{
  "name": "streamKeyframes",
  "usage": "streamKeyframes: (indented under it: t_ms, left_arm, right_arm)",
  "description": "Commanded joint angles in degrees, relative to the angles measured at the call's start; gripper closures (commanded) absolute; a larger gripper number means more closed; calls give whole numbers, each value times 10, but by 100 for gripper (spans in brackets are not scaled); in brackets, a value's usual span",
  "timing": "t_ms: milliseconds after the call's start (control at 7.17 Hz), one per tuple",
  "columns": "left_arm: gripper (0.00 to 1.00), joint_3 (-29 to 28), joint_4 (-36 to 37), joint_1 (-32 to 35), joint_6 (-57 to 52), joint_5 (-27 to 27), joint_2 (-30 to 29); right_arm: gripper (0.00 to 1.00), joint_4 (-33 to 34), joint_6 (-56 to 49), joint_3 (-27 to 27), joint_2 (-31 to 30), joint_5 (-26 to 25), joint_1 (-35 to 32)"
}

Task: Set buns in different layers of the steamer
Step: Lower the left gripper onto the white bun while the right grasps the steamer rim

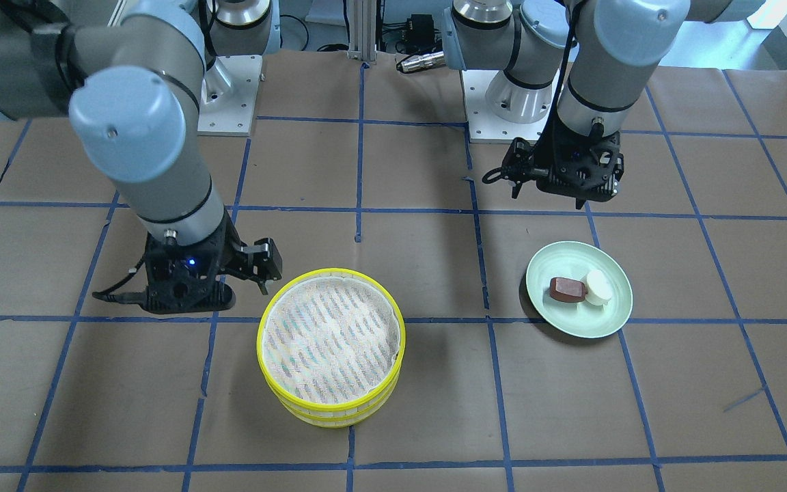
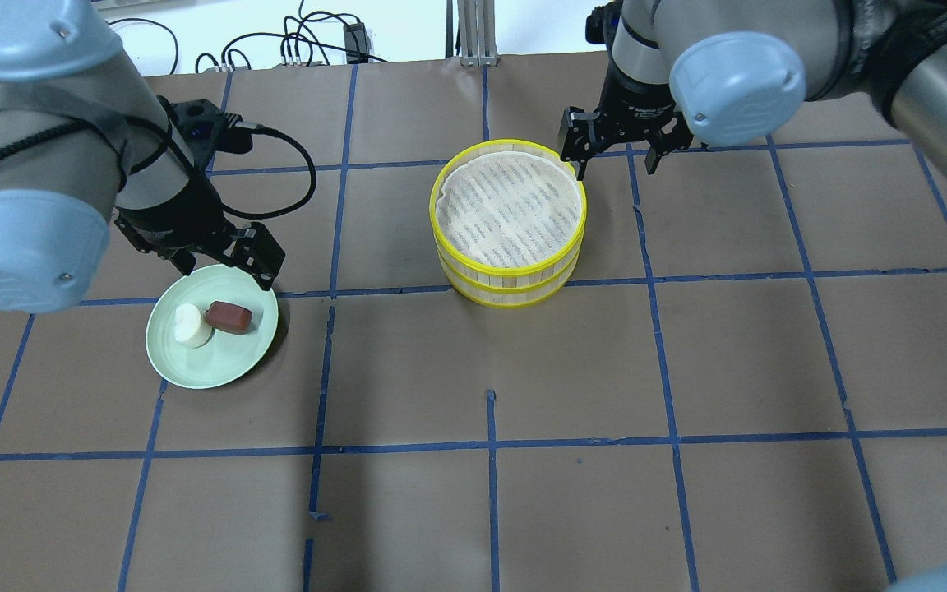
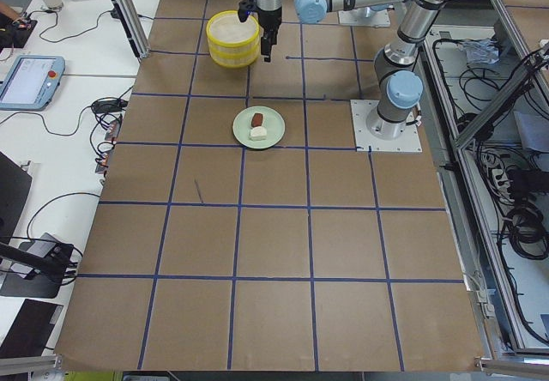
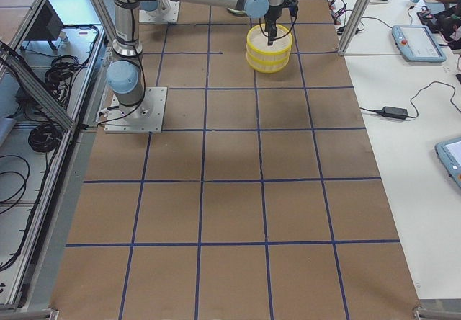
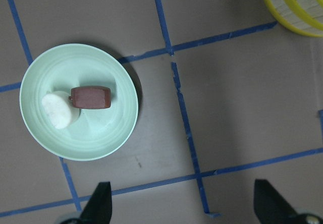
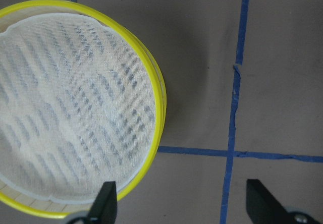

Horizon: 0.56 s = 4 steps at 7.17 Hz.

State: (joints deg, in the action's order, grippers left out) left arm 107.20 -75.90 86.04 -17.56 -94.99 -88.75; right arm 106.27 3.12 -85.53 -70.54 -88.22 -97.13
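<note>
While the brown bun [image 2: 229, 316] and white bun [image 2: 192, 326] touch on the plate [image 2: 219, 366], the left hand [image 2: 227, 275] hangs wide nearby, the right hand [image 2: 616, 164] wide beside the steamer [image 2: 506, 284].

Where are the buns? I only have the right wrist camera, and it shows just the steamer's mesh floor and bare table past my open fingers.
Observer: Both are on the pale green plate. The brown bun and the white bun lie side by side, touching.
Operator: Is what I'm looking at one tray or two?
Observer: Two. The steamer is a stack of two yellow-rimmed trays, and the top one is empty.
Operator: And the other arm?
Observer: The left gripper hangs open and empty near the plate's edge, not over the buns.
</note>
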Motion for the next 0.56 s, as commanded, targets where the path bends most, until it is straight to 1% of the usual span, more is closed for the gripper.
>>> streamKeyframes:
  t_ms: [0, 140, 279, 419]
  left_arm:
    - [0, 49, 111, -64, -62, -23, -88]
    - [0, 49, 149, -66, -65, -26, -131]
    - [0, 51, 157, -72, -68, -53, -137]
    - [0, 53, 157, -76, -70, -84, -138]
  right_arm:
    - [8, 34, 21, -3, 50, 2, -3]
    - [9, 59, 26, -5, 65, 2, -5]
    - [25, 63, 26, -16, 73, 2, -5]
    - [50, 62, 31, -27, 71, 2, -5]
